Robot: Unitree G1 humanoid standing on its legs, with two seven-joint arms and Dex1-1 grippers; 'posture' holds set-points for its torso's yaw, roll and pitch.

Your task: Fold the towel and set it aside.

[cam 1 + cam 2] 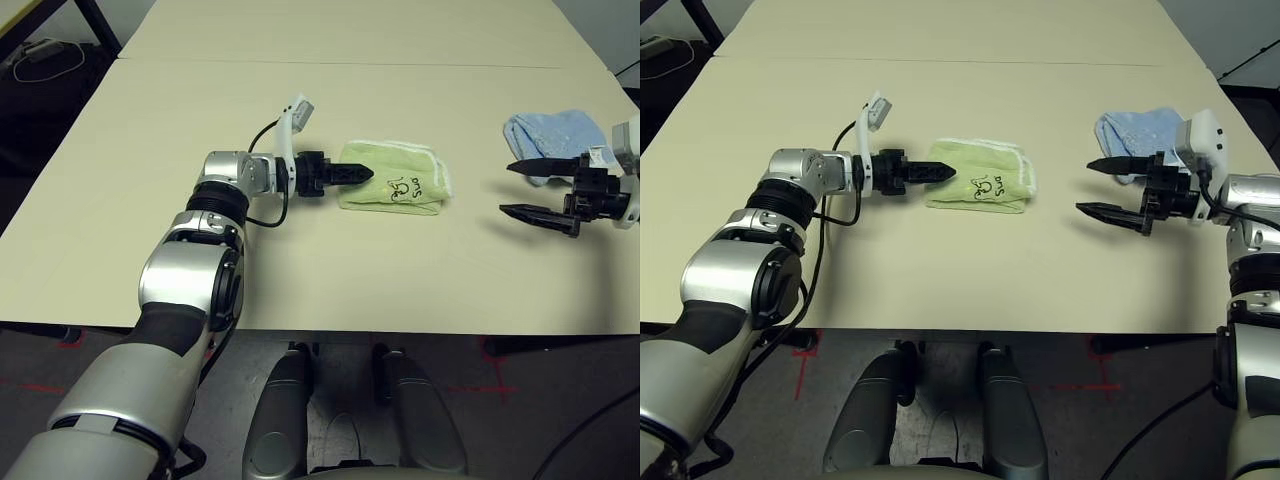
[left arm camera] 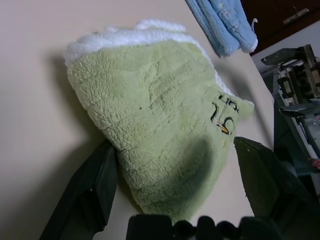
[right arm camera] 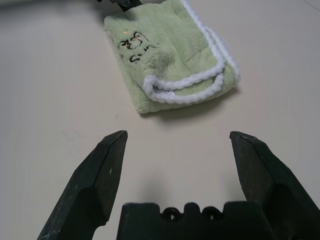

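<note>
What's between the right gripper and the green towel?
Nothing: bare table. In the head views and the right wrist view, the open right gripper faces the folded towel across empty tabletop. The blue cloth lies behind the gripper.

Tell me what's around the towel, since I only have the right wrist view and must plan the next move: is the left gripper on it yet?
Observer: The left gripper is at the towel's left end, open, its fingers either side of that end without pinching it.
Operator: Is the towel folded already?
Observer: Yes, it lies as a compact folded bundle on the table, white edging at its far and right edges.
Operator: Anything else on the table nearby?
Observer: A light blue cloth lies beyond the right gripper, apart from the towel.
Operator: And my gripper?
Observer: Open, with bare table between it and the towel.
</note>
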